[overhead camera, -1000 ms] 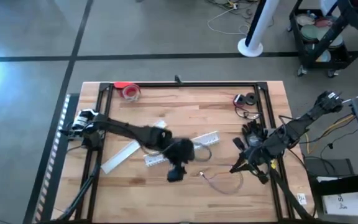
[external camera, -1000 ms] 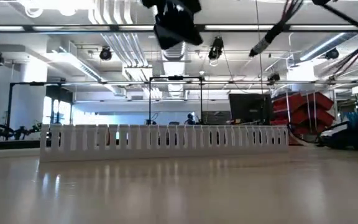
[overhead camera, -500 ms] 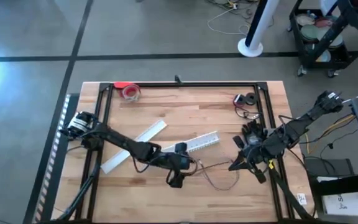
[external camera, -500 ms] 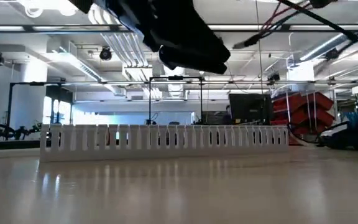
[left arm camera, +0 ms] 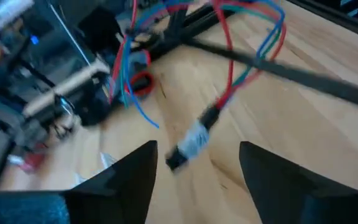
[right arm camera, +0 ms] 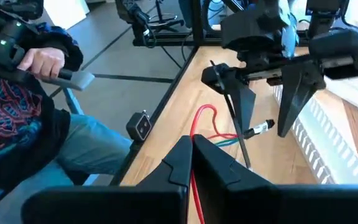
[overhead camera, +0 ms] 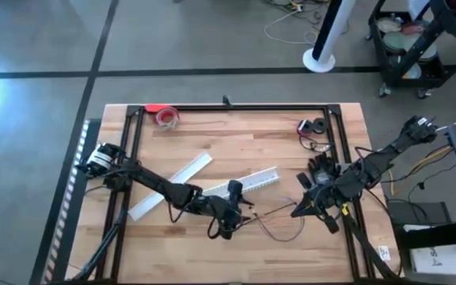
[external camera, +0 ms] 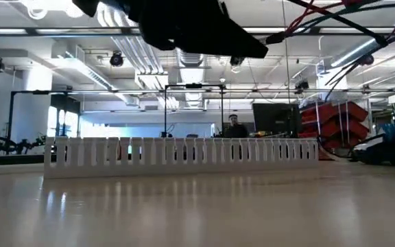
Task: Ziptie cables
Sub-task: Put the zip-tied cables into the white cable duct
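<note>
— Where have the cables ended up?

— Up in the air above the table, off the long side of the white slotted strip that faces the table's front edge. They make a thin, loose loop, near the strip but not touching it.

— And the left gripper?

— On that same side of the strip, near its end, pointing across towards the right gripper. Its fingers are spread wide with nothing gripped between them. The small connector end of the wires hangs in the air at the gap, and I can't tell whether it touches either finger.

— So who has the wires?

— The right gripper. It sits past the strip's other end, towards the table's side rail, and its two fingers are pressed close together with the red wire running out from between them. A green wire leaves the same spot and runs flat towards the connector.

— Any more colours?

— Red, blue and green strands, seen from the left wrist — they arch up above the wood before dropping to the connector.

— Anyone near?

— A person sits beyond the table edge close to the right arm, one hand closed round a dark handle.
</note>
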